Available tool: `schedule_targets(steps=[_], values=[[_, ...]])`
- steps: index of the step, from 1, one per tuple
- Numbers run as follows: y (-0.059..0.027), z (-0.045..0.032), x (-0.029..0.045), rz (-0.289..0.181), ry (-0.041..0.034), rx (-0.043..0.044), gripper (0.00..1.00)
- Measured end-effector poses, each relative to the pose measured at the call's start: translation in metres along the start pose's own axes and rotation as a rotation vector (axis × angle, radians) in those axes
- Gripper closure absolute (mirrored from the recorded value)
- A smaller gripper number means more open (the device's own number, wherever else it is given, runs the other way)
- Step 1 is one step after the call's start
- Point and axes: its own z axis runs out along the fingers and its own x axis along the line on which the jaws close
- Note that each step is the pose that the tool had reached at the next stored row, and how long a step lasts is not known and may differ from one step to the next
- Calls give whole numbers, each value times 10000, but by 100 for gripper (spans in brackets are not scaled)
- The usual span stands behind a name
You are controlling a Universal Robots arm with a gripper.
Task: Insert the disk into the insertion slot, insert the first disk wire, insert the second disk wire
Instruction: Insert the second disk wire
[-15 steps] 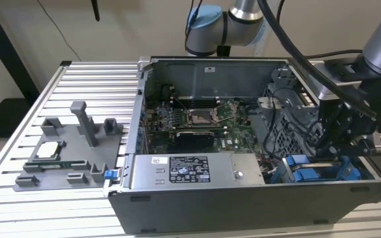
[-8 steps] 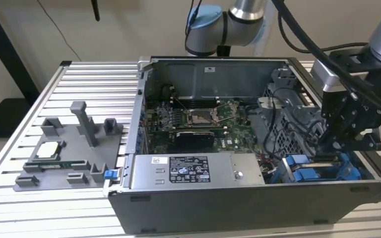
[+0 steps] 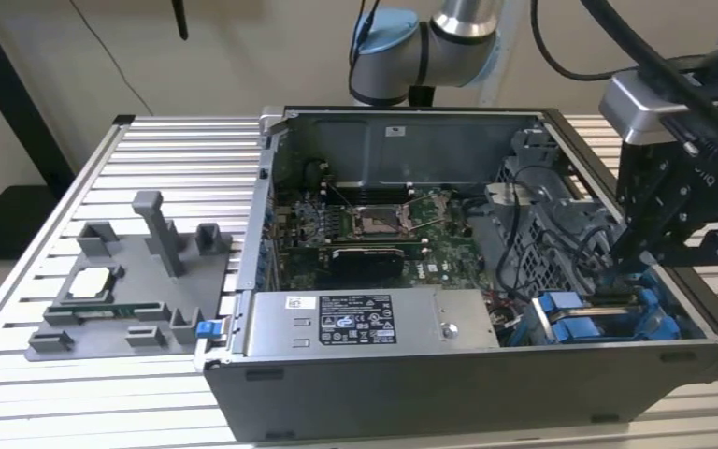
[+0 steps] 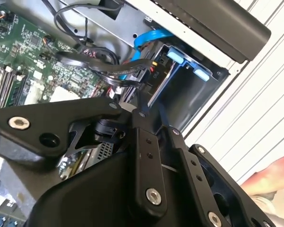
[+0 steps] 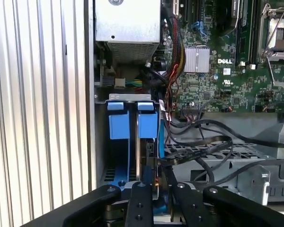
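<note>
The open computer case [image 3: 459, 374] lies on the slatted table. In its front corner at the exterior view's right is the insertion slot [image 3: 596, 323], a grey bay with blue rails and tabs [image 5: 118, 124]. The disk [image 5: 145, 153] stands on edge inside it, behind a blue carrier tab [image 5: 148, 124]. My gripper [image 3: 627, 262] reaches down into the case at the bay's rear. Its fingers [image 5: 142, 198] are closed on a black disk wire [image 5: 199, 145] right at the disk's back edge. That wire [image 4: 85, 61] loops away over the drive cage. The connector itself is hidden between the fingers.
A grey power supply box [image 3: 372, 323] with a sticker lies beside the bay. The motherboard [image 3: 372, 224] fills the case floor. A grey fixture [image 3: 122, 281] with parts stands on the table at the exterior view's left. A person's hand [image 4: 270, 182] rests outside the case.
</note>
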Motion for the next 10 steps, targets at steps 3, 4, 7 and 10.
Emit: schedule_targets(steps=[3, 4, 7, 10], values=[[-4, -85, -7, 0, 0, 1, 0], [-5, -115, -9, 0, 0, 0, 0], [-9, -196, -15, 0, -1, 0, 0], [-12, -263, -20, 1, 0, 0, 0]])
